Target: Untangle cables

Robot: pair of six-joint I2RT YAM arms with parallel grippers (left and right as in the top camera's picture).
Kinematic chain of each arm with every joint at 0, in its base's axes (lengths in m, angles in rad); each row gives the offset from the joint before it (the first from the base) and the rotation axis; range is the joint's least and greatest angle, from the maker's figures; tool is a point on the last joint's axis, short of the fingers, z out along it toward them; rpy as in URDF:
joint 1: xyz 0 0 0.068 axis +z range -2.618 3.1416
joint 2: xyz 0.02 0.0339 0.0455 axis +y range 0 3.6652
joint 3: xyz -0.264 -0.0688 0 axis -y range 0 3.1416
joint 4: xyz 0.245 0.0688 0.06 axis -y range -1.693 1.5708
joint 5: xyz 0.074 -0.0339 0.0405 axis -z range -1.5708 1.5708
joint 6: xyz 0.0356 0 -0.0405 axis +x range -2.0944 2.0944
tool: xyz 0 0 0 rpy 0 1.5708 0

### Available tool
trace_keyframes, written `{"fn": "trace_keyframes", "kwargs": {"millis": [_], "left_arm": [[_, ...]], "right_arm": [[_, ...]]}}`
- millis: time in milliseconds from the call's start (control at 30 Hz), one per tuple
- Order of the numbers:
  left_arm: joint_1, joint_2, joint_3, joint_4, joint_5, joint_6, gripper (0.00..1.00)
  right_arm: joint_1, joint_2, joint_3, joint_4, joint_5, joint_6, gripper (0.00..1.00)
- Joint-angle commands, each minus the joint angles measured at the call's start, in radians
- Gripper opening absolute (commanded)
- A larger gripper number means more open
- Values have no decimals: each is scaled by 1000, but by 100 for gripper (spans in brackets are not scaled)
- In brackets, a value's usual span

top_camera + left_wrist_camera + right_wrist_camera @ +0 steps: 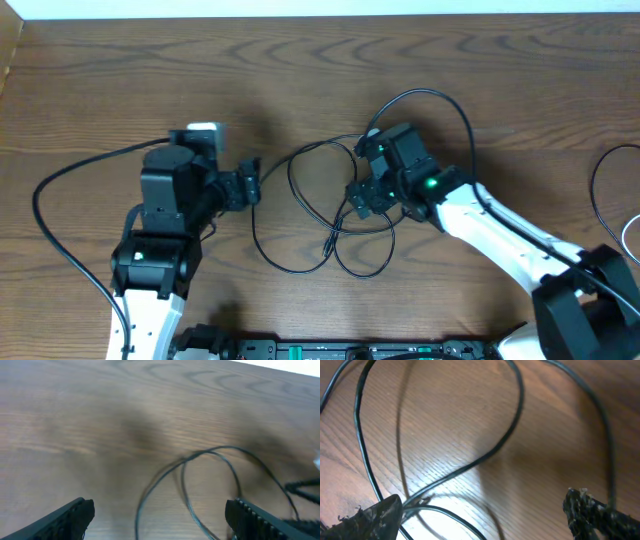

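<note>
closest to us in the overhead view, both arms come up from the bottom edge, the left one at the left and the right one slanting in from the bottom-right corner. a bit further out sits the tangle: thin black cables (519, 410) lie in loose overlapping loops on the desk (100, 80), roughly mid-desk betw the two claws. one small plug end (328, 244) rests on the near side of the loops.

the right claw (482, 499) is over the rt part of the tangle w/ its jaws spread wide apart and clamped on nothing. in its wrist view several strands cross close under one jaw. we can't tell if that jaw touches them. another strand runs by the other jaw.

the left claw (160, 507) points toward the tangle from the left, jaws also wide apart, gripping nothing. its wrist view shows two strands running on the wood betw the jaws, w/ a rounded loop just ahead.

further out, one thin black loop arcs beyond the right arm's wrist. past that it's bare wood grain up to the far edge of the desk.
</note>
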State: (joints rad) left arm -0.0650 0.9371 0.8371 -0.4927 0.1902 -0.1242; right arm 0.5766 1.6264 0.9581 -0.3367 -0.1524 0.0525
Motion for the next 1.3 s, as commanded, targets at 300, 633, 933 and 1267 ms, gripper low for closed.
{"fn": "trace_keyframes", "kwargs": {"millis": [300, 633, 933, 1267], "left_arm": [[178, -4, -96, 87, 274, 37, 89], [195, 24, -147, 170, 528, 130, 89], [284, 108, -147, 187, 550, 130, 89], [441, 127, -147, 189, 731, 128, 89]], "right_arm": [[92, 65, -3, 40, -42, 52, 99], [149, 140, -3, 54, -68, 56, 99], [159, 149, -3, 57, -68, 56, 99], [160, 198, -3, 56, -68, 67, 99]]}}
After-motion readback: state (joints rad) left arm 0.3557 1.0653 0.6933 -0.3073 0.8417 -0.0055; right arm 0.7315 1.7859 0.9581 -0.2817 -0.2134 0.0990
